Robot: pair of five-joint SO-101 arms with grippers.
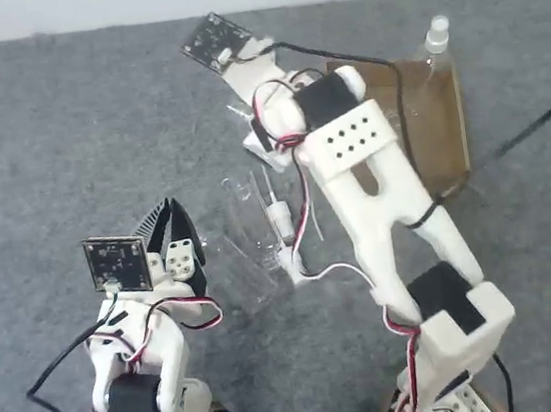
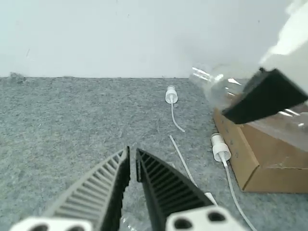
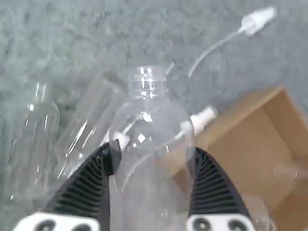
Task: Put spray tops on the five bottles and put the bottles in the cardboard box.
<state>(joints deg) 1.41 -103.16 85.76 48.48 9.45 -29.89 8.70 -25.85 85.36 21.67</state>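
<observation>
Right wrist view has the right fingers [image 3: 91, 183] spread about the belly of a clear bottle [image 3: 149, 115], pressing it from both sides. The grip sits low on the body, which I judge leaves the threaded neck free for a spray top. The bottle's long axis runs in line with the fingers, its open, uncapped mouth leading away from the wrist. It hangs raised above the grey counter [image 1: 47, 144], just beside the cardboard box [image 3: 262, 125].

One loose spray top [image 3: 202, 118] lies near the box's edge, and another [image 3: 257, 19] farther out, both with tubes trailing. Two bare bottles [image 3: 38, 120] lie on their sides nearby.

The left fingers [image 2: 159, 187] are drawn narrow, a slit between them, holding nothing. They hover high and well apart from the held bottle, likely waiting to fetch a top.

A capped bottle [image 1: 434, 46] stands in the box's far corner.
</observation>
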